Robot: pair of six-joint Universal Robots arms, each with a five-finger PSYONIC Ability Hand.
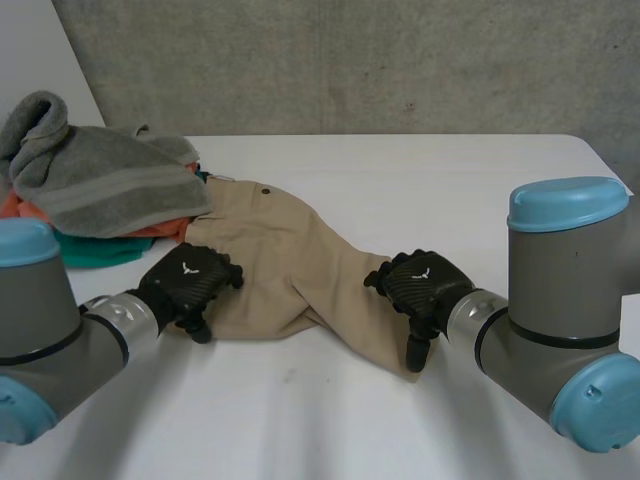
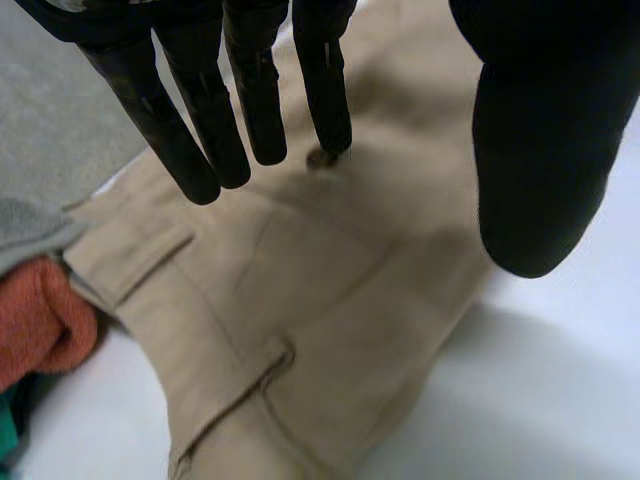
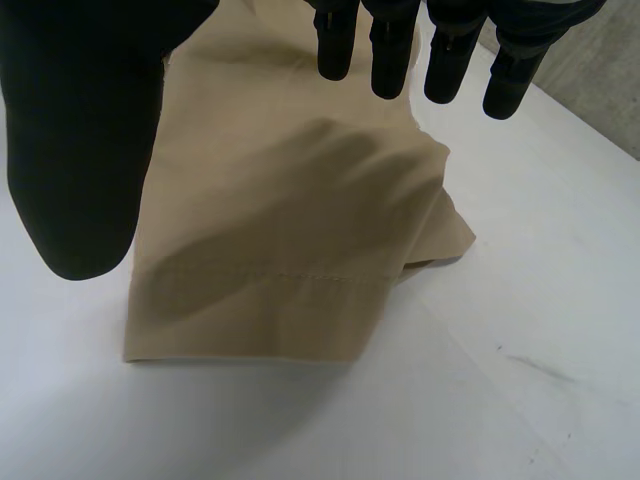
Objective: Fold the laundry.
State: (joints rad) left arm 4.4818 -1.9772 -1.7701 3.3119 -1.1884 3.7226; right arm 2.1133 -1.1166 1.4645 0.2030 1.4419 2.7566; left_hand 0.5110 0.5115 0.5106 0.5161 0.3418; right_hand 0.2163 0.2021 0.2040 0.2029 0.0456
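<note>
Beige cotton trousers [image 1: 280,255] with stitched pocket flaps and a small button are spread across the middle of the white table [image 1: 460,180]. The waist end is turned toward ten o'clock and one leg is stretched toward four o'clock. A heap of laundry is piled at ten o'clock on the table, against the waist end. It is topped by a thick grey towel [image 1: 100,175], under which an orange cloth [image 1: 22,207] and a teal cloth [image 1: 95,250] are seen.

The left hand [image 1: 188,280] is placed at eight o'clock of the trousers, at the near edge of the waist end. In the left wrist view its fingers [image 2: 200,120] are held straight and set well apart from the thumb, with nothing gripped. The fingertips are poised over the cloth close to the button, and whether the cloth is touched cannot be told.

The right hand [image 1: 425,285] is placed at four o'clock of the trousers, over the end of the leg. In the right wrist view its fingers [image 3: 390,50] are likewise straight, the thumb is spread wide, and nothing is held. The hem is seen lying flat on the table below the palm, with a small fold bunched just beside it.
</note>
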